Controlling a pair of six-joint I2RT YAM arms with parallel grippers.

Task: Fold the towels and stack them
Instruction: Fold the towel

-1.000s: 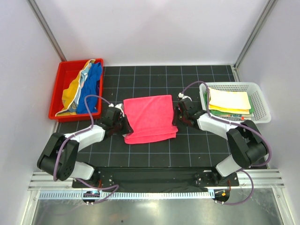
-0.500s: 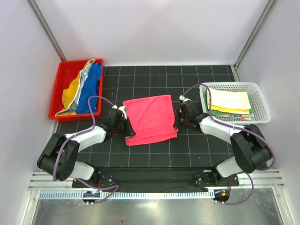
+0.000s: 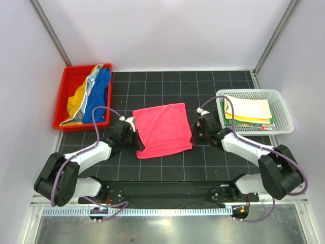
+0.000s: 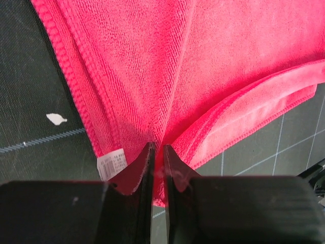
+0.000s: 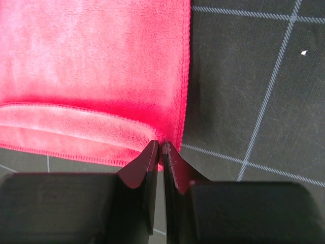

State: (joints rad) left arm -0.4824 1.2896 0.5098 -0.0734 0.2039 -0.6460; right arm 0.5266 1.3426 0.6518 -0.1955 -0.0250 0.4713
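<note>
Pink-red towel [image 3: 161, 129] is lying at the middle of the black gridded mat [image 3: 213, 86], already doubled over once: two layers are showing along its near edge.

Change over the last second: both arms are drawing in from the towel's sides to its near corners, and the jaws are narrowing. Left gripper [image 4: 158, 147] is now pinching the near-left corner, with cloth bunching into the slit between its fingers. Right gripper [image 5: 159, 144] is doing the same at the near-right corner. Judgement: grasp for the second fold is being secured; lift not yet begun.

Material: dense short-pile microfibre with stitched hems and a small white care label [image 4: 111, 165] (just beside the left jaws). It is limp and creasing readily, so the layers may slip apart when raised.

Further out: blue towel [image 3: 101, 96] and a yellow one [image 3: 75, 104] are sitting crumpled in the red bin [image 3: 63, 89]. Folded towels [image 3: 249, 109] are resting in the white mesh basket [image 3: 282, 104].
</note>
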